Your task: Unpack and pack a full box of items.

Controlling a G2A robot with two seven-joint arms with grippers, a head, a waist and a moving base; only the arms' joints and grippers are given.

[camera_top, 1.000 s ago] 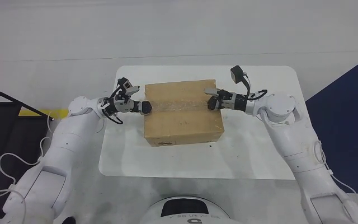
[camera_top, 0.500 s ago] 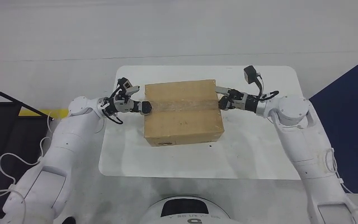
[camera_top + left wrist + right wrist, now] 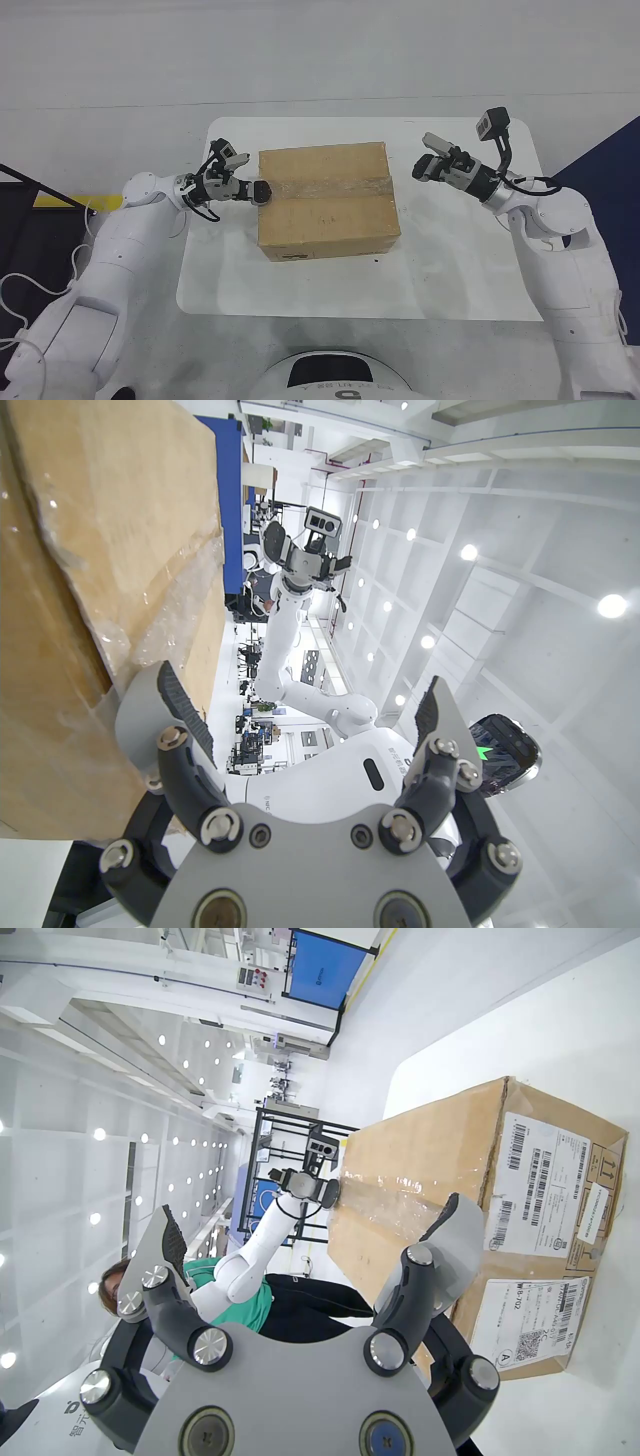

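The cardboard box [image 3: 328, 200] stood closed on the white worktop [image 3: 450, 275]. It sat somewhat nearer the far edge than the near edge, and a little closer to the left edge than the right. A strip of clear tape [image 3: 325, 186] ran across its top from the left side to the right, covering the seam between the two flaps. In the left wrist view the tape looked wrinkled and torn where it turned down over the box's [image 3: 100, 550] edge.

The left hand [image 3: 262, 191] was at the box's left side, level with the end of the tape strip. Its fingers were spread apart in its own wrist view [image 3: 300, 680]. One finger [image 3: 172, 695] lay against the cardboard just below the tape, and the other stood free in the air. The right wrist view showed this hand [image 3: 330, 1193] from across the box, tight against the far end of the tape.

The right hand [image 3: 420, 165] was held off the box's right side, apart from it, over the worktop's far right part. Its fingers were also spread and gripped nothing [image 3: 310, 1208]. The box [image 3: 425, 1168] lay just beyond them in that view. The box's side facing that hand carried several white printed labels [image 3: 545, 1183]. The right hand also showed in the left wrist view [image 3: 345, 562], raised beyond the box's top edge.
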